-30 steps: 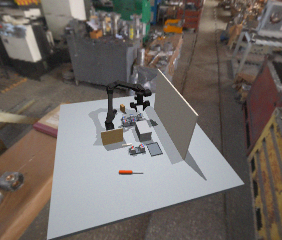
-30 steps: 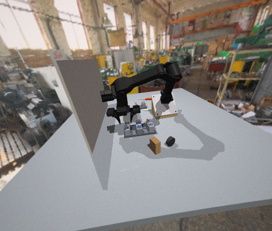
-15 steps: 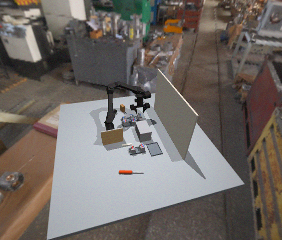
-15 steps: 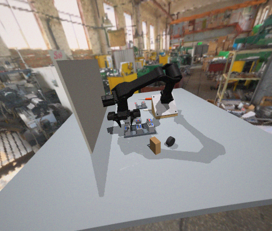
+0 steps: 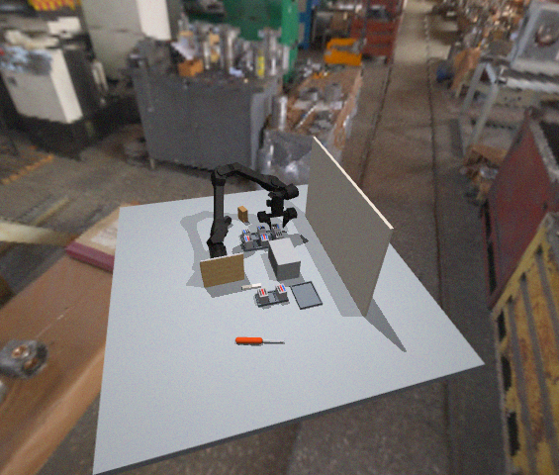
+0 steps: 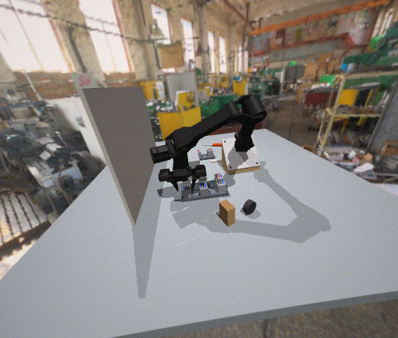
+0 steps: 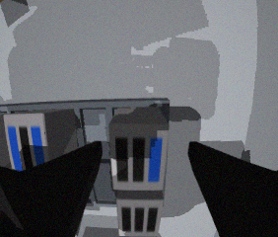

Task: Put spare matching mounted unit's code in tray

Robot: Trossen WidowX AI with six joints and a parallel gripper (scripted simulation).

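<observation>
My gripper point(image 5: 273, 224) point(image 6: 184, 188) point(image 7: 145, 148) is open, pointing down over the larger spares rack point(image 6: 202, 198) point(image 7: 65, 105). Its fingertips stand on either side of a grey spare point(image 7: 138, 160) with black, black and blue bars in the wrist view, with gaps at both sides. A spare with three black bars point(image 7: 139, 218) is right beside it. A spare with blue, black and blue bars point(image 7: 26, 130) stands further left. The mounted unit, a large grey block point(image 5: 284, 259), stands beside the rack; its code is hidden. The flat dark tray point(image 5: 307, 295) holds nothing.
A tall grey panel point(image 5: 345, 225) point(image 6: 118, 145) stands beside the gripper. A smaller rack with two spares point(image 5: 271, 301) point(image 6: 206, 157) is beside the tray. A wooden block point(image 5: 242, 213) point(image 6: 227, 213), black cylinder point(image 6: 249, 206), tan board point(image 5: 223, 270) and orange screwdriver point(image 5: 249, 340) are also there.
</observation>
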